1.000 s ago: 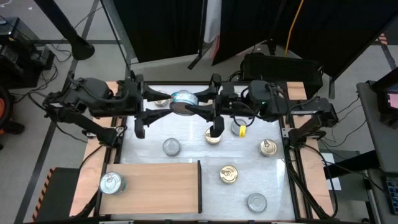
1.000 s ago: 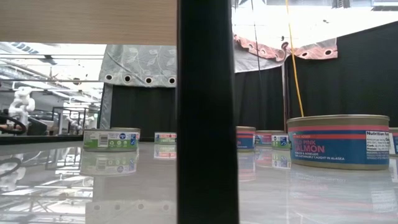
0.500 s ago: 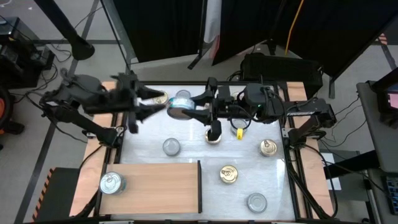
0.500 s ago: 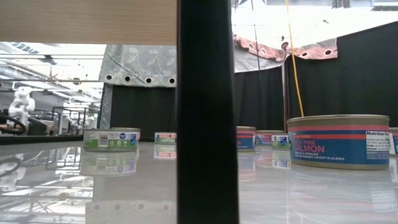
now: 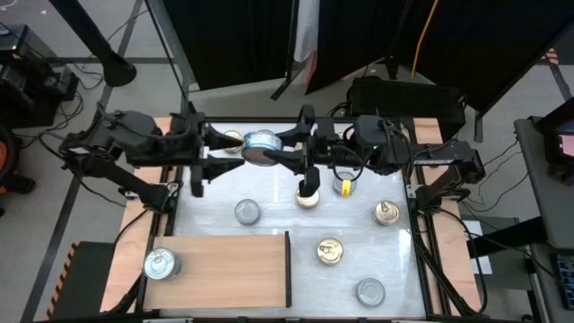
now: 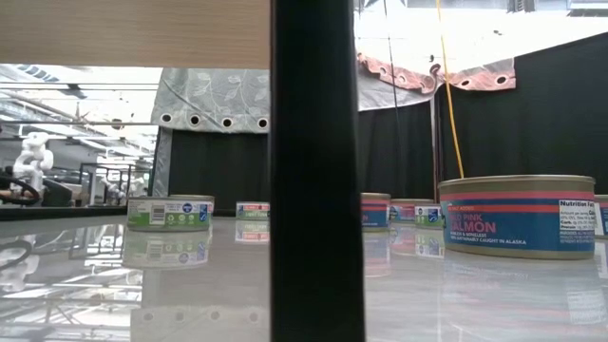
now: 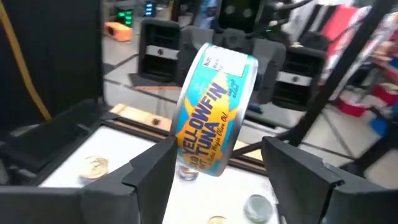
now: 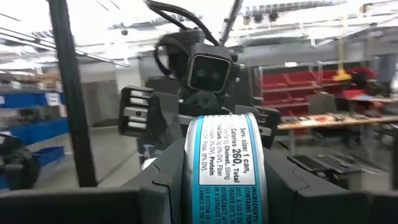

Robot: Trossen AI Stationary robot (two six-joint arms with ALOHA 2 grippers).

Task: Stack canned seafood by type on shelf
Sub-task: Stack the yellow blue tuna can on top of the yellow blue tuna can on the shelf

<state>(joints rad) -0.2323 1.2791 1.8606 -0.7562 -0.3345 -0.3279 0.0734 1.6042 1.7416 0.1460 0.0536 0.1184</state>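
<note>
Both arms reach level toward each other over the table's (image 5: 269,211) far edge. Right gripper (image 5: 273,154) clamps a tuna tin (image 5: 262,146) edge-on, aloft. Left gripper (image 5: 208,154) spread, fingers flanking the tin, not touching. Shelf (image 5: 229,267) near side, one tin (image 5: 161,263) on it.

Passage along the far side of the surface (image 5: 269,229) is blocked: both arms meet there over a raised tuna tin (image 5: 263,145). Silver-lidded tin (image 5: 247,212) and gold-lidded tin (image 5: 307,198) stand just below them. The shelf (image 5: 229,269) lies mostly bare, one tin (image 5: 161,263) at its left end. Loose tins (image 5: 330,252) dot the right half.
</note>
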